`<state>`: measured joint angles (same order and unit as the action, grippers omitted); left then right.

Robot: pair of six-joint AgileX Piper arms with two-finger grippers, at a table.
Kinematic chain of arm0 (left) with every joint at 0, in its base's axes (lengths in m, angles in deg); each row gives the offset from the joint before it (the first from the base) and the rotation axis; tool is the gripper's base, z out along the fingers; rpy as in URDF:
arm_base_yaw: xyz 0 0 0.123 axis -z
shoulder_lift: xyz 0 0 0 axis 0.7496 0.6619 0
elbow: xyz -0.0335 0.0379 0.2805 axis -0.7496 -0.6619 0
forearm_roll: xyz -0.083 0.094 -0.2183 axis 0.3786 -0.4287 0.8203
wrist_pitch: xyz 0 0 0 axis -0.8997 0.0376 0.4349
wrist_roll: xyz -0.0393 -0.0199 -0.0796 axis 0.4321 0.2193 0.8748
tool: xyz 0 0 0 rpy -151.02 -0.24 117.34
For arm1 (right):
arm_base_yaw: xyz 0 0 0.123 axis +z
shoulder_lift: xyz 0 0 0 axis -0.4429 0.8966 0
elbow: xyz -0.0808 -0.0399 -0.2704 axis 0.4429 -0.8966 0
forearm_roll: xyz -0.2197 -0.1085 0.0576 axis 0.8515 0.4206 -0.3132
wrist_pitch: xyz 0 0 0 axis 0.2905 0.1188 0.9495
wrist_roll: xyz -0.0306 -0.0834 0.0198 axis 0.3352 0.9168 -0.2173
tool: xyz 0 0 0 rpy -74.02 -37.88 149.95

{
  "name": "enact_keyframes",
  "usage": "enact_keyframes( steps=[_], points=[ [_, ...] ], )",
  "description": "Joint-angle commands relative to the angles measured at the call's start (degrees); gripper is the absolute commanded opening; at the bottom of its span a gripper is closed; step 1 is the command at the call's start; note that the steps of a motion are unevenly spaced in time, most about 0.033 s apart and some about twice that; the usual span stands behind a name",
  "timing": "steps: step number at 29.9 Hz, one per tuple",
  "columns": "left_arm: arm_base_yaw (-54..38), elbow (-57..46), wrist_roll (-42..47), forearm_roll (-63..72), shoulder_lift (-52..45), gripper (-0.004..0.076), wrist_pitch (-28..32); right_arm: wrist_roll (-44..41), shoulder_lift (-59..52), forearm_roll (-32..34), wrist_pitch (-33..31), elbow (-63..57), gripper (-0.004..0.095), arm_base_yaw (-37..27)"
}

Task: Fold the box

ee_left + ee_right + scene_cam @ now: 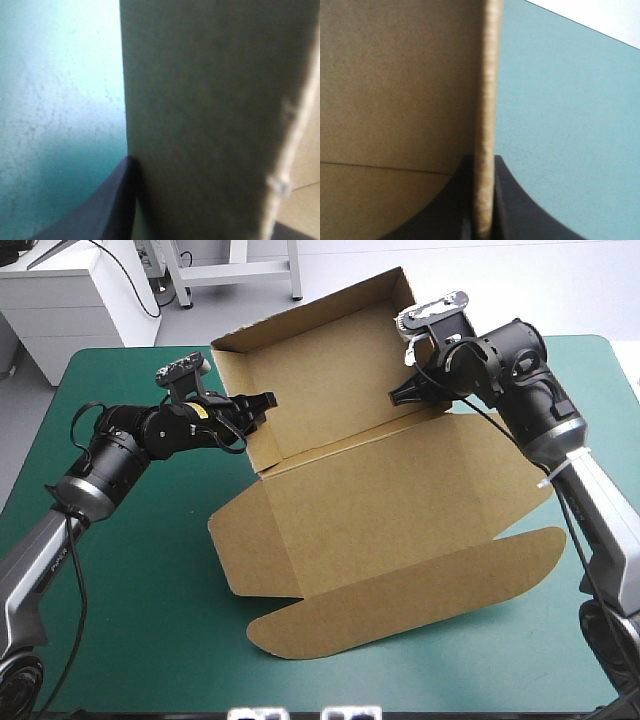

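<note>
**High view.** The box (400,500), brown board, is held up by both grippers over the middle of the teal-green cover (130,570). Its tray half is at the far side, with the back and side walls raised. Its lid half is open at the near side, rounded flap outermost. The left gripper (262,405) is set at the box's left side wall and the right gripper (402,395) at its right side wall.

**Left wrist view.** The box's left wall (200,100) is clamped. One black finger (107,210) is pressed to its outer face; the other is barely glimpsed on the inner side. The jaws are still partly open on the board.

**Right wrist view.** The box's right wall (487,100) is seen edge-on, upright between the black fingers (520,205). The jaws are nearly closed on it.

**Step judged.** The lifted box is being straightened and set down. Its side walls are best moved together and evenly, gripped low toward the crease. That way the board is not bent off its score and the box is not dragged across the cover.
</note>
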<state>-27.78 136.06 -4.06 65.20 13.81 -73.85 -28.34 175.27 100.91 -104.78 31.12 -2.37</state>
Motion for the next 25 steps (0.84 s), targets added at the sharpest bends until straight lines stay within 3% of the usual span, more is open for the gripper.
enact_keyframes(
  steps=[1, 9, 13, 19, 25],
  points=[
    [0.71, 2.05, 0.06, -1.22, -2.20, -0.0008, 4.74, -1.80, -1.95, 2.78, 1.37, 1.75, -0.0009, 0.30],
    [0.59, 3.00, -0.46, -2.89, 1.75, -0.0008, 1.07, -5.11, 1.70, 5.23, -3.10, 1.22, -0.0013, -0.21],
    [0.59, 8.37, -0.68, -7.95, 6.34, -0.0008, -7.78, -6.21, 4.41, 2.87, -5.41, 1.22, -0.0016, -1.81],
    [0.59, 19.58, -6.04, -9.96, 13.92, -0.0008, -19.87, -5.29, 8.60, -8.04, -8.21, 1.22, -0.0016, -6.06],
    [0.59, 29.28, -8.72, -10.16, 22.13, -0.0008, -32.49, -5.56, 11.45, -11.80, -9.21, 1.22, -0.0016, -7.67]
  ],
)
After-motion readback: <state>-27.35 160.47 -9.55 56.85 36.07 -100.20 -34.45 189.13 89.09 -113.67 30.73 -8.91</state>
